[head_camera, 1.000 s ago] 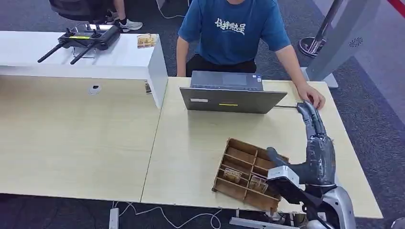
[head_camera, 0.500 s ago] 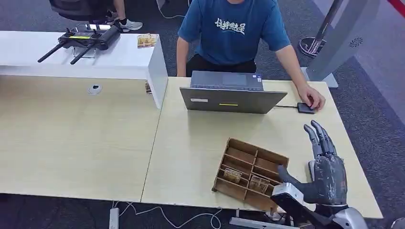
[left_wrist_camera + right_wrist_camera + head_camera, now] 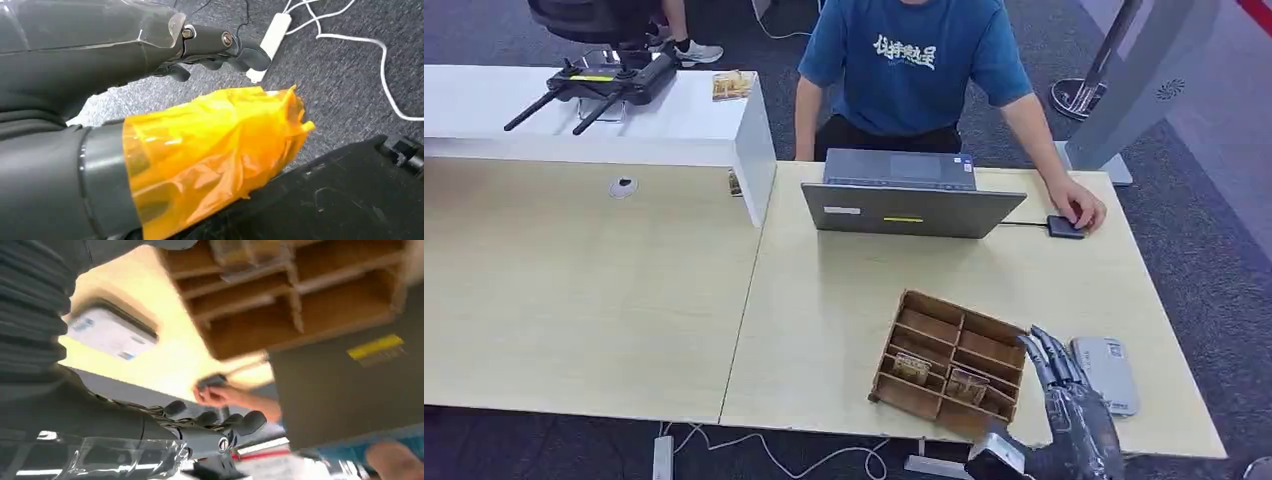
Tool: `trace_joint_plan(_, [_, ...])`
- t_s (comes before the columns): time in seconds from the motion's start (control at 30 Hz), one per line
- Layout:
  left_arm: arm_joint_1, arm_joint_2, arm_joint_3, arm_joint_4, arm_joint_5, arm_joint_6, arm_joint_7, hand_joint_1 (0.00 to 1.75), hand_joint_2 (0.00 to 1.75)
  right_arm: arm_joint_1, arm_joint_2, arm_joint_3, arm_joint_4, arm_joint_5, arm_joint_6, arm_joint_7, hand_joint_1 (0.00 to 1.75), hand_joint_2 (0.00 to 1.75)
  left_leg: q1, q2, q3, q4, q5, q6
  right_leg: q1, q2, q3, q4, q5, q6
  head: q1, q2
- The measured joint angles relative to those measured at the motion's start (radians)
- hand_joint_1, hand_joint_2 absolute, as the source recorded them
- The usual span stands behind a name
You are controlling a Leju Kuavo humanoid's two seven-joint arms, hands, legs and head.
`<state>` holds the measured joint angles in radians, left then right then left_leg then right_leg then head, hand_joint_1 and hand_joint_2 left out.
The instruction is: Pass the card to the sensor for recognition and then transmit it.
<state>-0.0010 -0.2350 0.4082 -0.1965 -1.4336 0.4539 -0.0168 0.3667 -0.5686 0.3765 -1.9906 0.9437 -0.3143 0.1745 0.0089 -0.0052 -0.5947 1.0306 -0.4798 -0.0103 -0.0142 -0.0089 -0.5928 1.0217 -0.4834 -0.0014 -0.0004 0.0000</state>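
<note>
Hovering at the table's [image 3: 824,330] near edge, the right hand [image 3: 1064,400] holds nothing, fingers straight and loosely apart, beside the wooden tray [image 3: 952,362]; the grey device lies flat just beyond it. We see the left hand open and empty above the floor

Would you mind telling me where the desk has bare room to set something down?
Widest free patch: the left tabletop, bordered by the white shelf. Smaller patch: between the laptop and the wooden tray. Crowded: the near right corner, where the right hand sits between the tray and the grey device.
</note>
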Motion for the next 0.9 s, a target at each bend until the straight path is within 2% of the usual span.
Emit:
trace_joint_plan(0.07, [0.004, 0.003, 0.000, 0.000, 0.004, -0.014, -0.001, 0.00, 0.00, 0.030, -0.077, 0.004, -0.014, -0.009, -0.005, 0.035, 0.00, 1.75, -0.001, 0.000, 0.000, 0.000, 0.000, 0.001, -0.001, 0.000, 0.000, 0.000, 0.000, 0.000, 0.000, 0.000])
trace_joint_plan(0.17, [0.012, 0.007, 0.006, 0.001, 0.016, -0.049, 0.006, 0.00, 0.00, 0.055, -0.157, 0.003, -0.030, -0.016, 0.002, 0.052, 0.00, 1.75, -0.001, 0.002, 0.001, 0.000, -0.001, 0.001, -0.001, 0.002, 0.000, 0.000, 0.000, 0.000, 0.000, 0.000])
trace_joint_plan(0.33, [0.015, 0.008, 0.014, 0.001, 0.027, -0.069, 0.011, 0.00, 0.00, 0.075, -0.222, 0.003, -0.047, -0.026, 0.022, 0.061, 0.00, 1.75, -0.001, 0.002, 0.002, 0.000, -0.001, 0.001, -0.001, 0.002, 0.000, 0.000, 0.000, 0.001, 0.000, 0.000])
trace_joint_plan(0.43, [0.016, 0.009, 0.023, 0.001, 0.041, -0.095, 0.011, 0.00, 0.00, 0.128, -0.292, -0.008, -0.084, -0.056, 0.030, 0.094, 0.00, 1.75, -0.001, 0.001, 0.002, 0.000, -0.001, 0.001, -0.001, 0.001, 0.000, 0.000, 0.000, 0.001, 0.000, 0.000])
trace_joint_plan(0.53, [0.015, 0.009, 0.035, 0.001, 0.053, -0.120, 0.011, 0.00, 0.00, 0.154, -0.341, -0.023, -0.115, -0.070, 0.029, 0.095, 0.00, 1.75, -0.001, 0.003, 0.002, 0.000, -0.001, 0.000, -0.001, 0.003, 0.000, 0.000, 0.000, 0.001, 0.000, 0.000])
trace_joint_plan(0.7, [0.014, 0.008, 0.046, 0.001, 0.064, -0.138, 0.012, 0.00, 0.00, 0.099, -0.325, 0.000, -0.103, -0.046, 0.051, 0.028, 0.00, 1.75, 0.000, 0.004, 0.004, 0.000, -0.001, 0.000, -0.001, 0.003, 0.001, 0.000, 0.000, 0.001, 0.000, 0.000])
trace_joint_plan(0.9, [0.012, 0.005, 0.059, 0.001, 0.077, -0.142, 0.015, 0.00, 0.00, -0.036, -0.186, 0.082, -0.009, 0.019, 0.043, -0.031, 0.00, 1.75, 0.000, 0.005, 0.005, 0.000, -0.001, 0.000, 0.000, 0.005, 0.002, 0.001, 0.000, 0.000, 0.000, 0.000])
